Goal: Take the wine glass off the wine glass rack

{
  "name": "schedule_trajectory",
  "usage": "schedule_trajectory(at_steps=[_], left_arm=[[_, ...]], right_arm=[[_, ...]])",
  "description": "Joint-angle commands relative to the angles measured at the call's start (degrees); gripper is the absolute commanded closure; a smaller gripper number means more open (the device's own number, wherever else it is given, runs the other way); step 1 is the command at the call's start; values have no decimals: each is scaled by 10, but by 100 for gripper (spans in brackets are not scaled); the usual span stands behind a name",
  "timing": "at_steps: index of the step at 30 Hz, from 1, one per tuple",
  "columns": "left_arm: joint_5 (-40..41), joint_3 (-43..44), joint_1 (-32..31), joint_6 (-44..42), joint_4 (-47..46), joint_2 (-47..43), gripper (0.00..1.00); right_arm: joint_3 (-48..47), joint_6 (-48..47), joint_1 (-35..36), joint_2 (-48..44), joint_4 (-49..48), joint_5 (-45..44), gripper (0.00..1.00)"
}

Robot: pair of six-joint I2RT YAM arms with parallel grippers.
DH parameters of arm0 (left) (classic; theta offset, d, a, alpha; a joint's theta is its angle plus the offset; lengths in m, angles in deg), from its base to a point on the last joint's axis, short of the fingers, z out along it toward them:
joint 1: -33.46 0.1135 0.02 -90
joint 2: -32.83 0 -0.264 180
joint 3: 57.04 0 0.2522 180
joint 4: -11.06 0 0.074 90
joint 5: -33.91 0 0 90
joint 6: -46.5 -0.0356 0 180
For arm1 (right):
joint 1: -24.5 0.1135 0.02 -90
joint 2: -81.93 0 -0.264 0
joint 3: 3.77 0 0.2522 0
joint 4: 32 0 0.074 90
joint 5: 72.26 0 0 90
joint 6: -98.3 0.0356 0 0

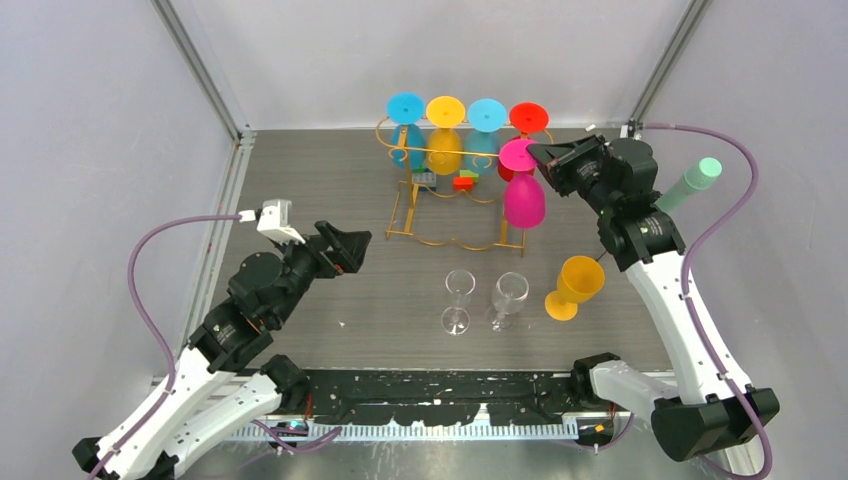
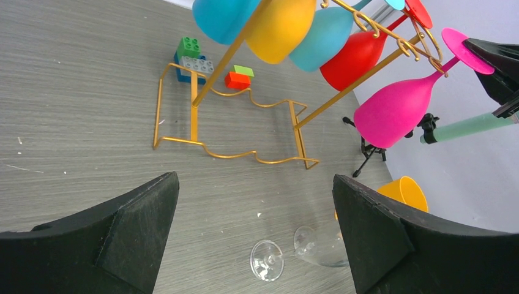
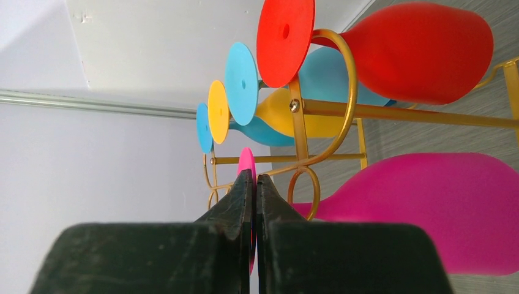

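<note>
A lab test cell: plain white walls (image 1: 450,50), aluminium frame posts (image 1: 200,68), grey tabletop (image 1: 350,190).

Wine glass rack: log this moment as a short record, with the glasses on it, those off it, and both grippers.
rack: gold wine glass rack, upright
hanging bowl down: blue glass, yellow glass, light blue glass, red glass, pink glass
right gripper: shut on the pink glass's foot
left gripper: open, empty, apart from the rack
on the table: two clear glasses, orange glass

A gold wine glass rack (image 1: 450,200) at the far centre holds coloured glasses upside down. The right gripper (image 1: 538,155) pinches the pink wine glass (image 1: 524,200) by its foot.
</note>
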Motion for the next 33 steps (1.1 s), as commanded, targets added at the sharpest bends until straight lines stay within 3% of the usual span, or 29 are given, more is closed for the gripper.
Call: schedule_trajectory(at_steps=[1,15,20,23,27,30,33], left_arm=[[-5,8,-1,3,-32,7,0],[-34,9,-1,22,-43,23,0],[-38,10,-1,28,-42,19,0],[-55,14,-1,42,-48,24,0],[-147,22,-1,67,-84,41,0],[-207,26,-1,99,-123,60,0],[-264,27,-1,137,-189,85,0]], right_arm=[[0,18,2,-29,-13,32,100],[36,41,2,-69,-5,67,100],[54,61,2,-70,-45,102,100],[63,81,2,-70,-116,146,100],[89,159,2,-55,-263,261,100],[111,230,2,-53,-377,296,100],[122,265,2,-59,-422,312,100]])
